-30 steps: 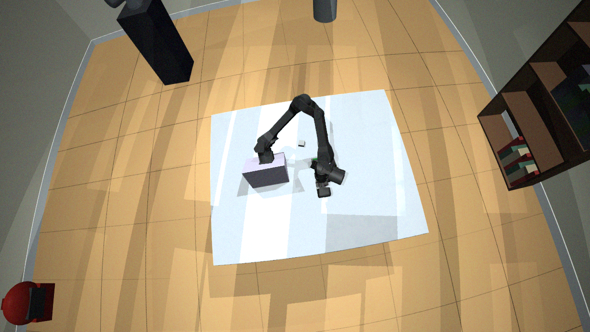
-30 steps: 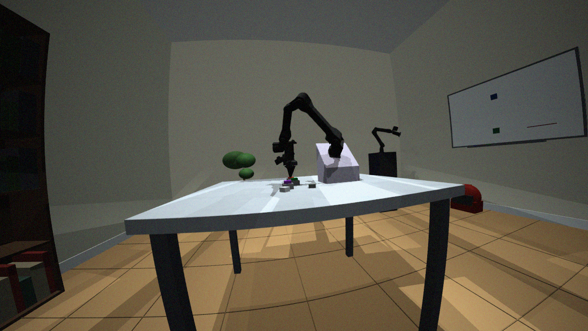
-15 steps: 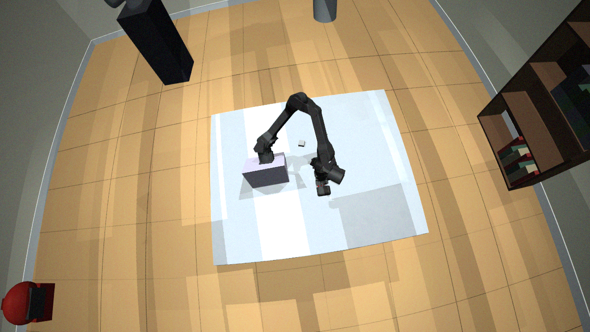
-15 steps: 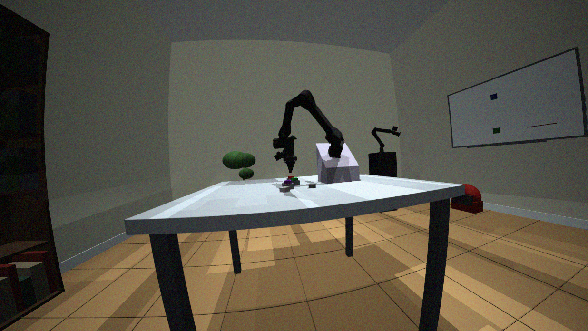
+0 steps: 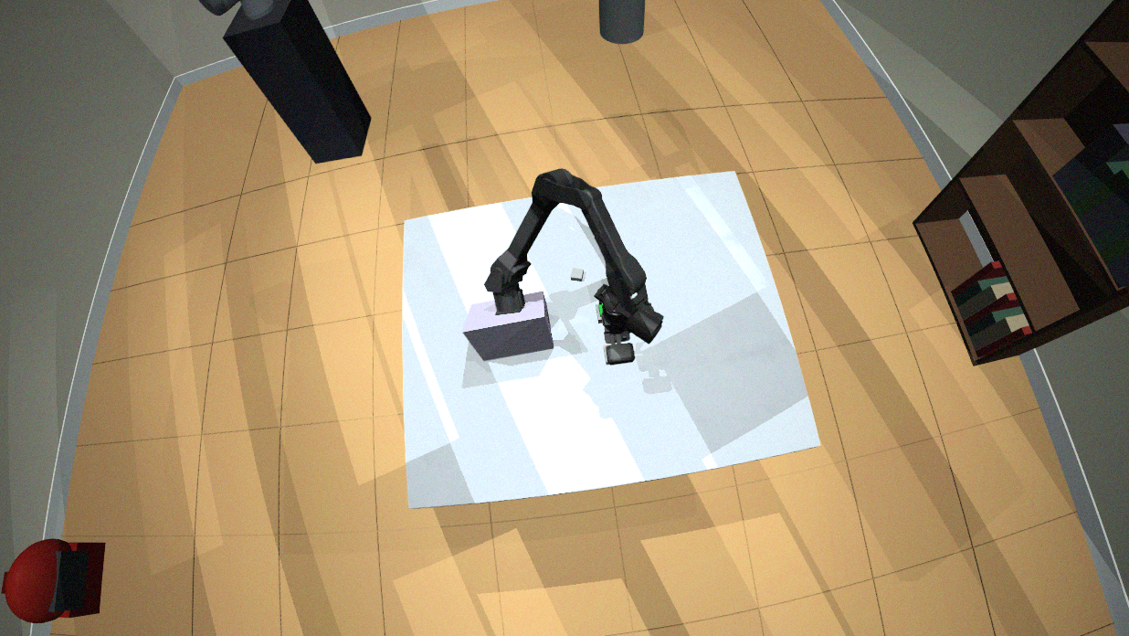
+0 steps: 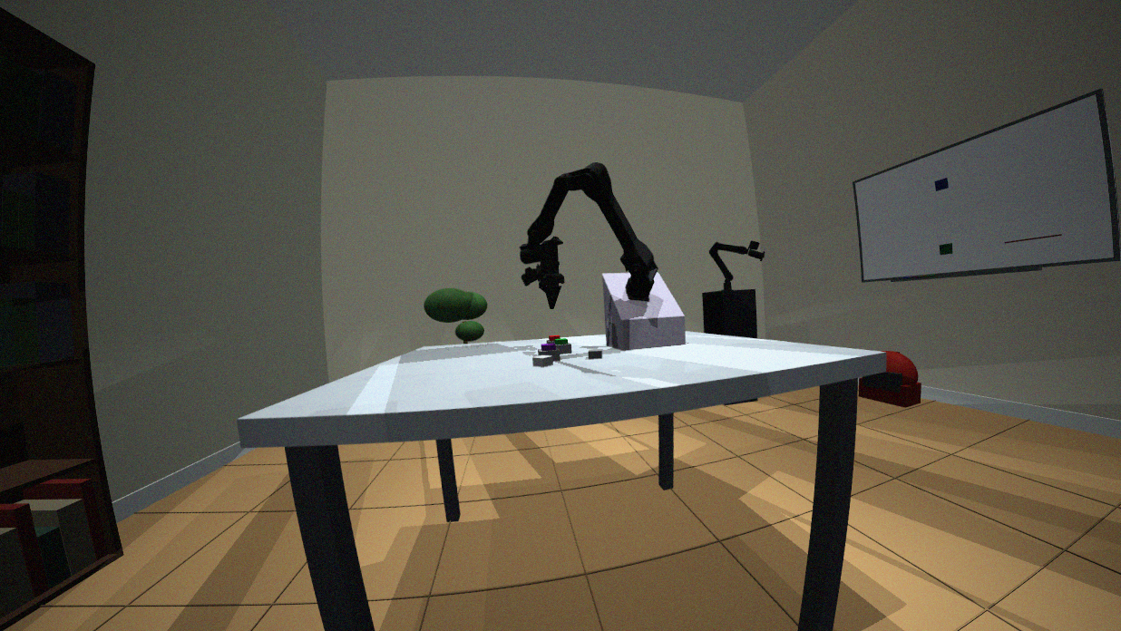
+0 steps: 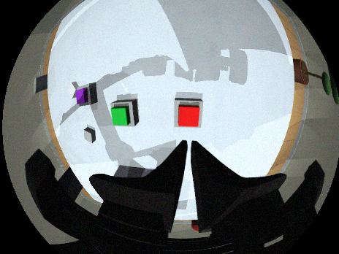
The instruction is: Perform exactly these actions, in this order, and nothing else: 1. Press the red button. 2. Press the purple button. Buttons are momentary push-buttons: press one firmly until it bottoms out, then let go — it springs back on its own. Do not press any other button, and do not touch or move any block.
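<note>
Black pincer (image 7: 189,144) pinched together, holding nothing, hanging above square red button (image 7: 188,115) on white table (image 7: 146,45), not touching.

A pale, light-blue table (image 6: 486,392) on dark legs carries everything. The grey block-shaped base (image 6: 638,313) of the robot stands directly on its top. Near that base, three buttons sit in a row on the surface: the red button (image 7: 188,115), the green button (image 7: 120,115) beside it, and the purple button (image 7: 81,96) farthest from the red one. A small grey block (image 7: 89,134) lies near the green button, and another small pale block (image 5: 577,274) lies beside the purple button.
</note>
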`<state>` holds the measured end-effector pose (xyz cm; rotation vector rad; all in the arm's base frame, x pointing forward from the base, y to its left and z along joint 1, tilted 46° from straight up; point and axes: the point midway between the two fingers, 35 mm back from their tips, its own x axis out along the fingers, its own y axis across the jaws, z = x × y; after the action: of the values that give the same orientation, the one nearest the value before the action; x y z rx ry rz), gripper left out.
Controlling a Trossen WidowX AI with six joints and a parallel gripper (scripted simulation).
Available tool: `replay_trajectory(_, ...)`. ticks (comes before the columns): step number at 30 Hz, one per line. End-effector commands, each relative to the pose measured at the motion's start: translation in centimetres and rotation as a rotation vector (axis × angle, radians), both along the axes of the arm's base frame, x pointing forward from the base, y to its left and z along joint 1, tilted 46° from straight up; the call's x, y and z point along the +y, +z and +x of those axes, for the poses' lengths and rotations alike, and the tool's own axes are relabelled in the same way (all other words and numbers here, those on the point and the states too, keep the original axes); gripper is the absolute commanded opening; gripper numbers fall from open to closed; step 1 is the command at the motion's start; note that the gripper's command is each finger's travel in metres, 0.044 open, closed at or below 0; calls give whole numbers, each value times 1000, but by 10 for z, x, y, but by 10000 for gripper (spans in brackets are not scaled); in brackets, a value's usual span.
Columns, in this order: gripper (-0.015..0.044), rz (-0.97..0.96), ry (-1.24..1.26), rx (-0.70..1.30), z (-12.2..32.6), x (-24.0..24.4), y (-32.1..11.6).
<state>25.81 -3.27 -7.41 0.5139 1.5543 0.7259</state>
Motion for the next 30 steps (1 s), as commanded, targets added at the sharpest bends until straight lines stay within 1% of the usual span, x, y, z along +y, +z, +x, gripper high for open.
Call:
replay_trajectory(1,20,-18,8,-10,22,35,40)
replay_trajectory(6,20,-17,4,-14,33,91,94)
replay_trajectory(11,20,12,12,-9,23,147,146)
replay_trajectory(13,20,21,16,-6,18,159,158)
replay_trajectory(20,20,21,16,-6,18,161,156)
replay_trajectory(25,20,24,16,-6,10,202,118)
replay_trajectory(30,20,24,16,-6,10,203,116)
